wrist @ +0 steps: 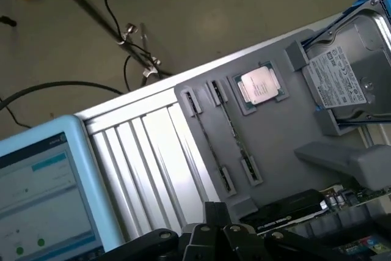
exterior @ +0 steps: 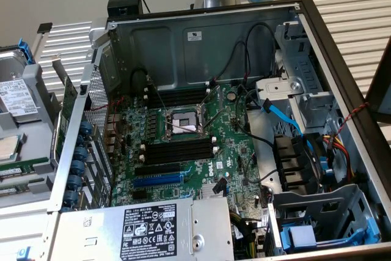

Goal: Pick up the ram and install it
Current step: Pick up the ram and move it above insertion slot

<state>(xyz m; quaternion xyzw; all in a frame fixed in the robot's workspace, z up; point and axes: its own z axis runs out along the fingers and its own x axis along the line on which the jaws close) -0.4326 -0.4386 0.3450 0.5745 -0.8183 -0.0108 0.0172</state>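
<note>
My feed's mostly grey and green. The motherboard (exterior: 201,145) is dark green with fine pale speckling, and around its silver CPU socket (exterior: 183,123) I see black memory slots (exterior: 180,151) on both sides. Just past those, away from the socket, sits a bright blue slot (exterior: 157,181). The case (exterior: 201,38) is dull grey steel with a white sticker. A light blue cable (exterior: 284,117) and red-yellow wires (exterior: 339,142) stand out beside the board. The power supply (exterior: 140,230) is silver with a black-and-white label. On the wrist cam I've got a grey tray (wrist: 275,145), a silver-topped processor (wrist: 259,85), a silver hard drive (wrist: 348,71) with white label, and a light-blue-framed screen (wrist: 43,203) glowing pale grey.
</note>
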